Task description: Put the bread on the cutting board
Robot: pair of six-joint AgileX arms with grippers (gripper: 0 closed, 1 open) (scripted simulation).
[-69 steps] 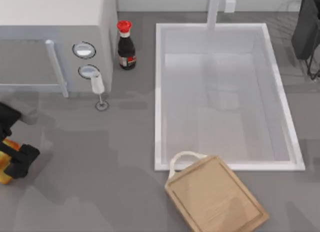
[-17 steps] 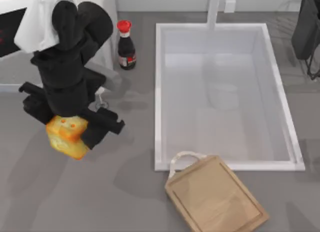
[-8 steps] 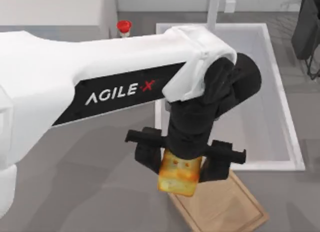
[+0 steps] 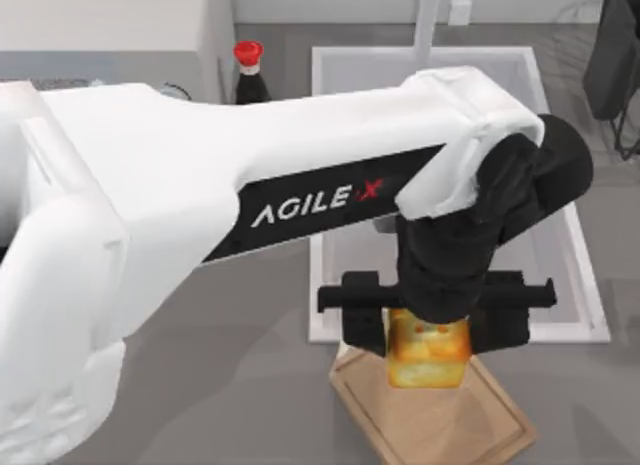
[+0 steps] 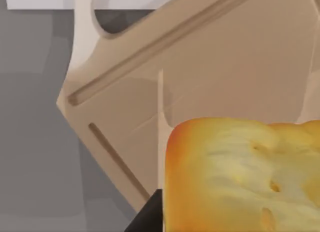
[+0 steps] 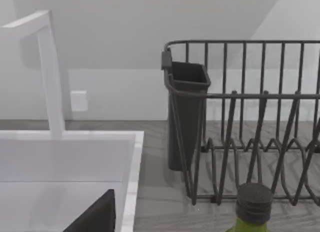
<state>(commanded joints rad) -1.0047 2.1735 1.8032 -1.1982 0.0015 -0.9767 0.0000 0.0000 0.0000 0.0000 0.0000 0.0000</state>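
Note:
The bread [image 4: 430,357], a golden-yellow chunk with toasted orange patches, hangs over the far end of the cutting board [image 4: 480,425]. My left gripper [image 4: 432,330] is shut on it, one black finger on each side. In the left wrist view the bread [image 5: 240,177] is close up above the tan board [image 5: 225,67], whose edge groove and whitish loop handle [image 5: 82,37] show. I cannot tell whether the bread touches the board. A dark piece of my right gripper [image 6: 95,217] sits at the edge of the right wrist view, parked off to the right, out of the top view.
The white sink [image 4: 320,135] with its faucet [image 4: 428,15] lies just behind the board. A red-capped sauce bottle [image 4: 247,55] stands to its left beside a grey appliance [image 4: 100,15]. A dark wire dish rack [image 6: 250,117] and a green bottle [image 6: 252,207] are at the far right.
My left arm has swung to the right with the bread, from the table's left side to over the cutting board. The gripper stayed shut on the bread throughout.

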